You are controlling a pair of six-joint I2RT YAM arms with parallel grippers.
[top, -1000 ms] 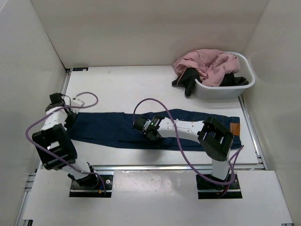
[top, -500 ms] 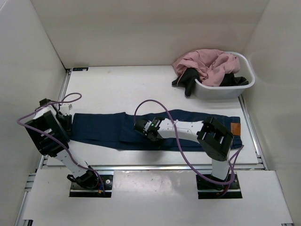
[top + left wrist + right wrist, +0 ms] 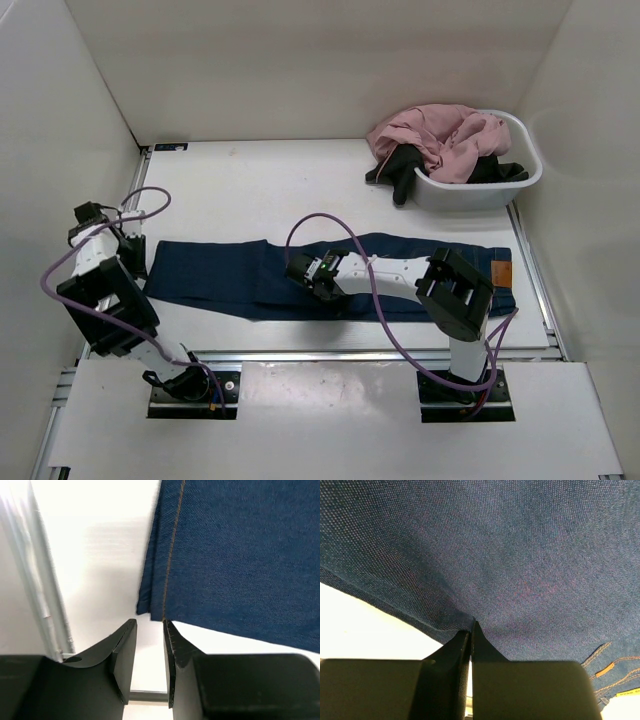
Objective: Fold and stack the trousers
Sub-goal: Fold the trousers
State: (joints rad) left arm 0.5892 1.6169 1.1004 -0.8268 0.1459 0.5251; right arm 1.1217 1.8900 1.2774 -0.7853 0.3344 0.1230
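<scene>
The dark navy jeans lie flat and stretched across the near part of the table, with the tan waistband patch at the right end. My left gripper sits at the leg hem on the left. In the left wrist view its jaws stand a little apart and empty, with the hem corner just beyond the tips. My right gripper rests on the middle of the legs. In the right wrist view it is shut on a pinched fold of denim.
A white basket stands at the back right, with a pink garment piled in it and a black garment hanging over its left rim. A metal rail and the side wall run close to the left of the left gripper.
The left arm has swung its elbow round, and its gripper has turned but stayed at the hem end. The right gripper has stayed almost in place on the denim.
</scene>
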